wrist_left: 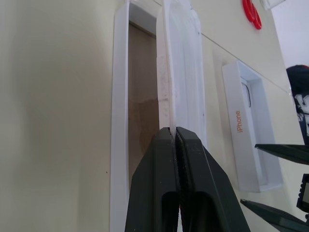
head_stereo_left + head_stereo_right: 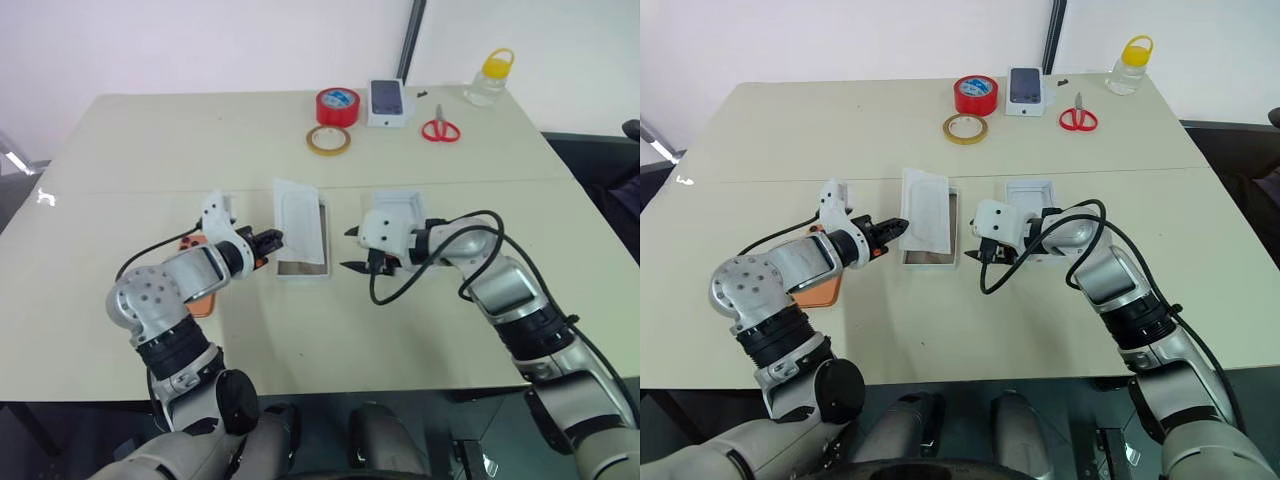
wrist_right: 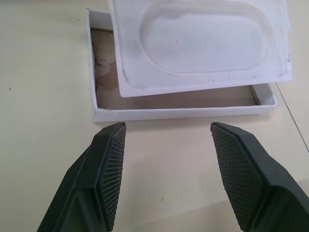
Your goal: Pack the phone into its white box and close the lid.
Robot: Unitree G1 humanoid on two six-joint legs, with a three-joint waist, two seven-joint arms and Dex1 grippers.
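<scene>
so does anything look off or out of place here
Yes: a white insert card lies askew over the white box, hanging past its far rim, pinched at its edge by the shut left gripper. The phone lies beneath the left arm, not in the box.

Looked like a lab or test room to me: one plain beige table (image 2: 120, 150) against bare white walls (image 2: 200, 40), with props laid out along the far edge, like red tape (image 2: 338, 105), scissors (image 2: 440, 128), a small jar (image 2: 488, 78). Nothing homey about it.
</scene>
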